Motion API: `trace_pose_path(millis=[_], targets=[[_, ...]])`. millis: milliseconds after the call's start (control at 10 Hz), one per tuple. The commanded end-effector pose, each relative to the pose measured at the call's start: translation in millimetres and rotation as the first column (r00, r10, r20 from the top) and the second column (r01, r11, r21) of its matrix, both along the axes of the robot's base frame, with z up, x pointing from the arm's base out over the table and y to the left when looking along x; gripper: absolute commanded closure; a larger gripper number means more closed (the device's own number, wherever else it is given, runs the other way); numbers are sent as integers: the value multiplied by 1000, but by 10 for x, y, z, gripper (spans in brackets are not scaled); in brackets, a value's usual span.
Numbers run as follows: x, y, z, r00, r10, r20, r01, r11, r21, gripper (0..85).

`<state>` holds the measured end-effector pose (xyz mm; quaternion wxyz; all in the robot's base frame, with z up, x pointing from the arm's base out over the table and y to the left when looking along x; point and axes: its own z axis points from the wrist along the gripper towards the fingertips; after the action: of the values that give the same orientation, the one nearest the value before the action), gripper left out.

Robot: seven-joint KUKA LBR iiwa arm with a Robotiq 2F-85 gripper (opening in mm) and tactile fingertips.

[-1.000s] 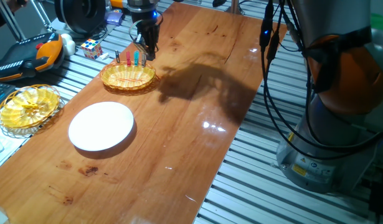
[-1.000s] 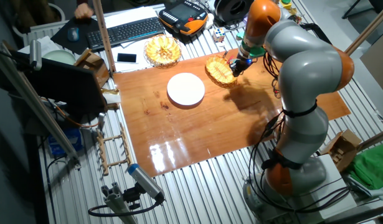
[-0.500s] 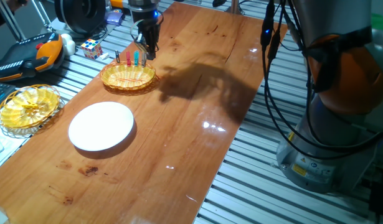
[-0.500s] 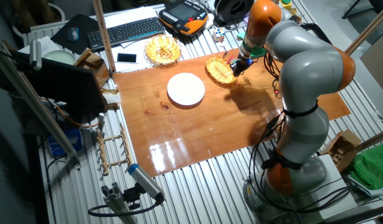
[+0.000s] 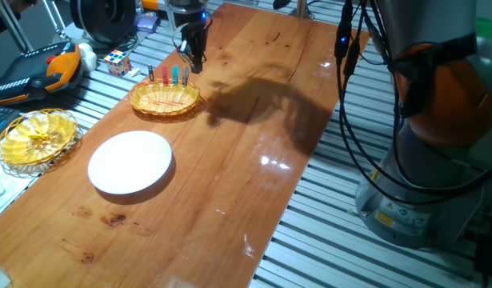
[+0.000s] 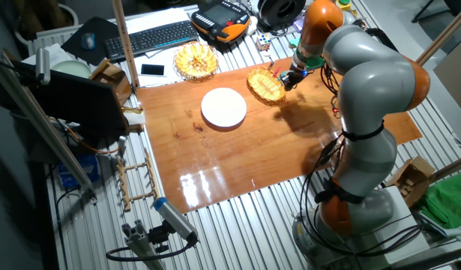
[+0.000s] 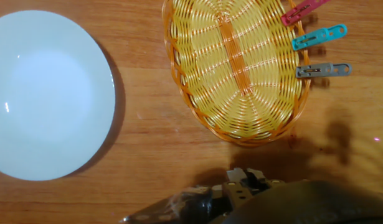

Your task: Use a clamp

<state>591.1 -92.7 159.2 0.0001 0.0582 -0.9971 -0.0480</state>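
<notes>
The pale grey clamp is clipped upright on the rim of the yellow wicker basket, beside a teal peg and a red peg. In one fixed view the grey clamp is the rightmost of the row on the basket, with a dark peg at the left end. My gripper hangs just behind and above that row, apart from the clamp, with nothing visibly held. It shows blurred at the bottom of the hand view. I cannot tell how the jaws stand.
A white plate lies in front of the basket and also shows in the hand view. A second yellow basket, a Rubik's cube and an orange pendant sit off the table's left edge. Cables hang at the right.
My gripper has shifted slightly right, away from the pegs. The pegs, basket and plate have not moved.
</notes>
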Motion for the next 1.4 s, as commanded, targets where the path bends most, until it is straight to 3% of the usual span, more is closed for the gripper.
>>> trace_pose_path(millis=[0,700,800,1200,1300], targets=[[40,2,-21,1000,7,0,-7,1000,5,843],[275,-155,-155,999,36,4,-36,999,15,840],[302,-182,-169,999,43,1,-43,999,16,797],[333,-262,-212,999,-10,49,8,999,35,283],[351,-277,-229,998,-6,56,4,999,35,227]])
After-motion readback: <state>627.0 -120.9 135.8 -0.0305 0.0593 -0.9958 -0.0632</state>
